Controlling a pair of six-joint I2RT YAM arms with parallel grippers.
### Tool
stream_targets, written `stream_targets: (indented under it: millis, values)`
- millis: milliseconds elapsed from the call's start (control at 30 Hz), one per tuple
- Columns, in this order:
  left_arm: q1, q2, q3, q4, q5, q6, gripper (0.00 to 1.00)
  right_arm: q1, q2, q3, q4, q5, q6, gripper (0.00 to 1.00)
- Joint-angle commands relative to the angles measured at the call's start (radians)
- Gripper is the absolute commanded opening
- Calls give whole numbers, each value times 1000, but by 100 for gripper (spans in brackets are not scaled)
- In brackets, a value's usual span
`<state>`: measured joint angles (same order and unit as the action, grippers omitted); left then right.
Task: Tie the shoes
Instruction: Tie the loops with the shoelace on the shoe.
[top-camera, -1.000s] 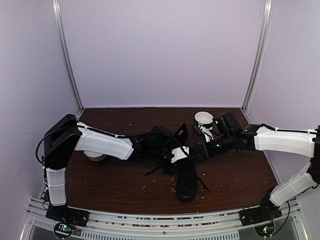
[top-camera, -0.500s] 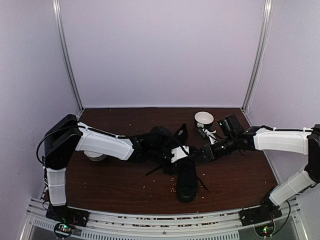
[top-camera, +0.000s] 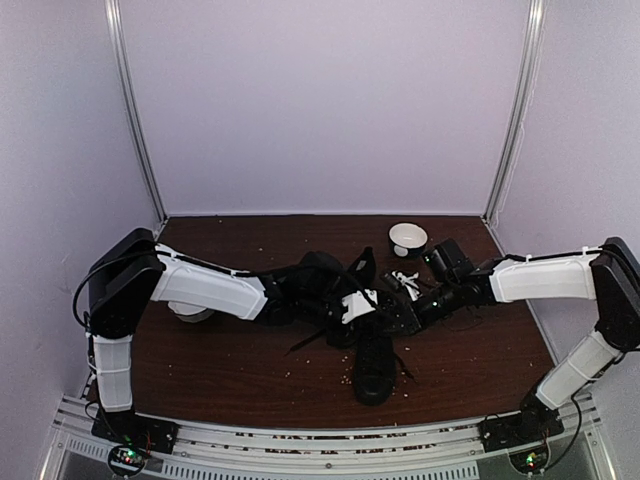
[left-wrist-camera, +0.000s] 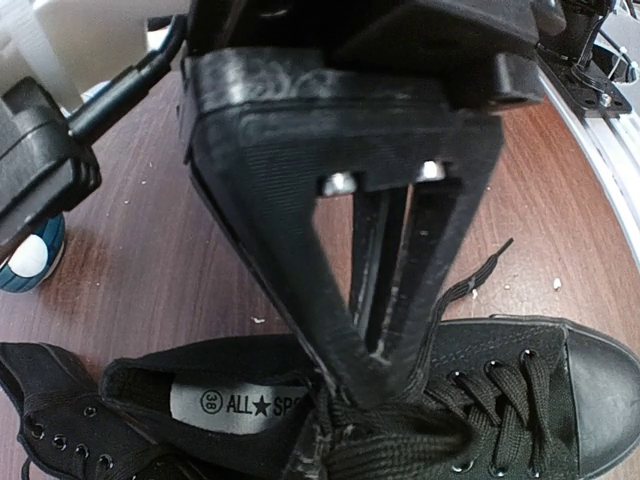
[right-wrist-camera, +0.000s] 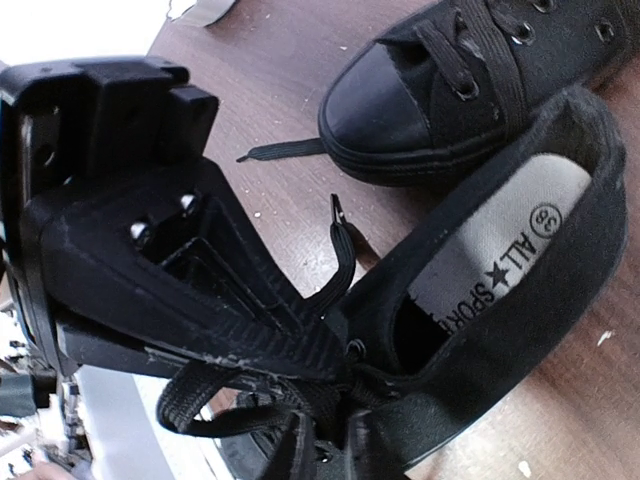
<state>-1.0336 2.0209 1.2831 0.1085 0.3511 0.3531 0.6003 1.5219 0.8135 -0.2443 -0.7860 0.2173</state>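
Two black shoes lie mid-table. One shoe (top-camera: 372, 365) (left-wrist-camera: 590, 400) points its toe at the near edge. The other shoe (top-camera: 325, 272) (right-wrist-camera: 430, 90) lies behind it, partly under my left arm. My left gripper (top-camera: 376, 316) (left-wrist-camera: 385, 385) is shut, its tips down in the laces at the top of the near shoe's tongue, pinching a lace (left-wrist-camera: 470, 285). From the right, my right gripper (top-camera: 399, 317) (right-wrist-camera: 350, 400) has closed on a bunch of lace at that same shoe's opening (right-wrist-camera: 500, 280). A lace loop (right-wrist-camera: 190, 410) hangs beside its fingers.
A white bowl (top-camera: 408, 238) stands at the back right, behind my right arm. Another bowl (top-camera: 190, 313) sits under my left forearm. A rail (top-camera: 300, 440) runs along the near edge, and crumbs dot the brown table (top-camera: 230, 370).
My right gripper has come down to the near shoe's opening, its jaws narrowing onto the lace. The left arm and both shoes have stayed put.
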Motion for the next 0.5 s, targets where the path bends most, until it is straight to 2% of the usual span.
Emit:
stream_targets:
  millis: [0,33,300,467]
  values:
    - [9,3,-10,48,-3,-9,0,4,3,2,25,13,-10,4]
    - [9,4,-10,48,-3,-9,0,4,1,1,25,14,-10,0]
    - [9,13,-1,43,-35,0,1,4,-30,1,-6,-4,-16,0]
    - [7,41,45,-13,-41,24,13,4,-33,3,-7,-25,-10,0]
